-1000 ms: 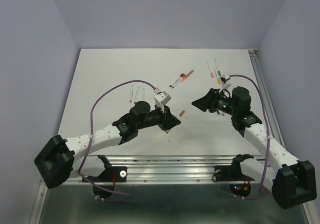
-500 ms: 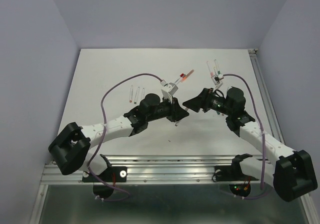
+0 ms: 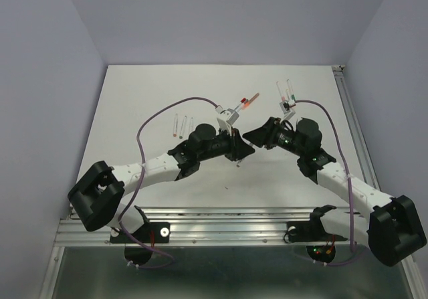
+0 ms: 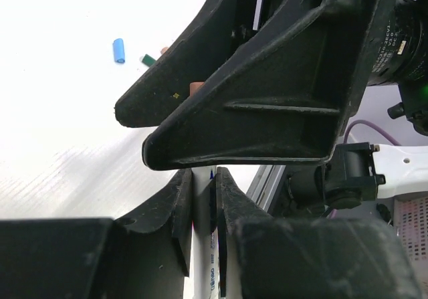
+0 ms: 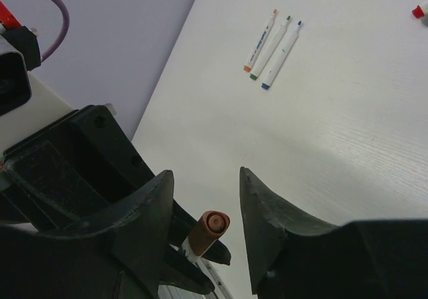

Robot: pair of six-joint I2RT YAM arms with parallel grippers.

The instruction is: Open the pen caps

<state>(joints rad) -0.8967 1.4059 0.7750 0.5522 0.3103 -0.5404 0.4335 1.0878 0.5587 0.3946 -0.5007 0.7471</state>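
Left wrist view shows what is hidden from above: a white pen (image 4: pixel 202 209) is pinched between the left fingers (image 4: pixel 179 202). Its brown cap (image 5: pixel 212 225) is seen end-on only from the right wrist, set between the spread right fingers (image 5: pixel 267 209) and touched by neither. Beyond the right fingers three pens (image 5: pixel 271 41) are laid side by side on the table (image 5: pixel 348 112) — a blue cap (image 4: pixel 119 50) lies loose past the left fingers.
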